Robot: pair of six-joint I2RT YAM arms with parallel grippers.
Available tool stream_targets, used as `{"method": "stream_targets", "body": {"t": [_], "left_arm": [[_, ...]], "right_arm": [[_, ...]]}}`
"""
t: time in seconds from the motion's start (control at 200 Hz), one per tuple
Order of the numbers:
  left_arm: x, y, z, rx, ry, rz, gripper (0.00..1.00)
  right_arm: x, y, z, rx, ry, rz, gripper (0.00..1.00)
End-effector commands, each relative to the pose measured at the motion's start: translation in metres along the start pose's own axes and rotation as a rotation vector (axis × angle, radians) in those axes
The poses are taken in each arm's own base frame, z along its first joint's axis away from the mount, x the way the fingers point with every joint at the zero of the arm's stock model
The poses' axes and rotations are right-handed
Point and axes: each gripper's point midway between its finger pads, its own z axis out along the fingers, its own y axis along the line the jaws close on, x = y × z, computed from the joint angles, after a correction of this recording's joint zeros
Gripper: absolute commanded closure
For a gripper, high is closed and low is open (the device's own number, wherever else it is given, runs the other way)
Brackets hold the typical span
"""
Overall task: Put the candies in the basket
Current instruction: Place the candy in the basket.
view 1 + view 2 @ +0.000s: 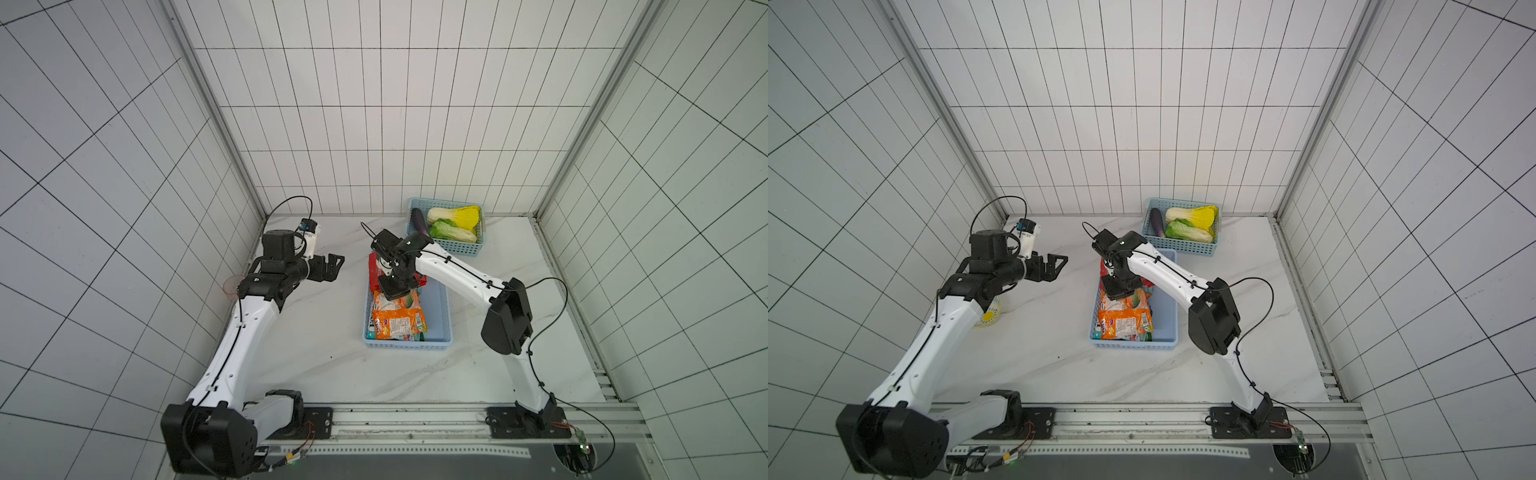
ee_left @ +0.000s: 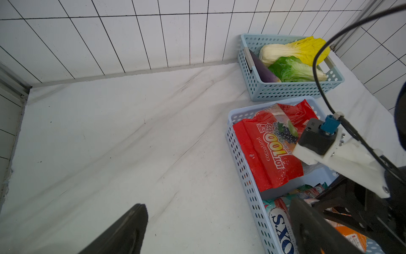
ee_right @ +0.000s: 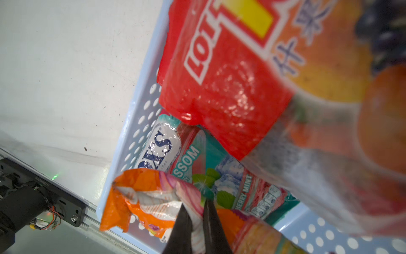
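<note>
The periwinkle basket [image 1: 438, 309] [image 1: 1165, 316] stands mid-table holding several candies. A red bag [image 2: 268, 151] [image 3: 219, 88] leans at its far end, a teal FOX'S bag [image 3: 162, 147] [image 2: 282, 228] lies along one wall, and orange bags [image 1: 399, 322] [image 1: 1125, 324] fill the near half. My right gripper [image 1: 399, 291] [image 3: 197, 211] hangs over the basket's middle, shut on the edge of an orange candy bag [image 3: 142, 198]. My left gripper [image 1: 332, 266] [image 2: 217, 226] hovers open and empty above bare table, left of the basket.
A smaller teal basket [image 1: 457, 247] [image 2: 285, 90] with cabbages and an aubergine stands at the back right against the wall. A pale yellow-printed packet [image 1: 990, 313] lies on the table, partly under my left arm. Tiled walls close three sides.
</note>
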Motion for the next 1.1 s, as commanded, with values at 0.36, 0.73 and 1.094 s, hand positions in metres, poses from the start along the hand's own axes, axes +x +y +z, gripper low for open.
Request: {"method": "stream_targets", "body": {"t": [0.36,0.73,1.094], "left_arm": [[-0.008,-0.010,-0.007,0.038,-0.029,0.016,0.02],[-0.005,-0.007,-0.004,0.017,-0.032,0.027,0.02],[-0.008,-0.005,-0.009,0.022,-0.027,0.001,0.02]], "right_arm": [[-0.004,0.004,-0.018,-0.094,-0.005,0.206,1.00],[0.009,-0.012,-0.005,-0.004,-0.018,0.170,0.79],[-0.001,0.005,-0.066,0.084,-0.217,-0.050,0.48]]}}
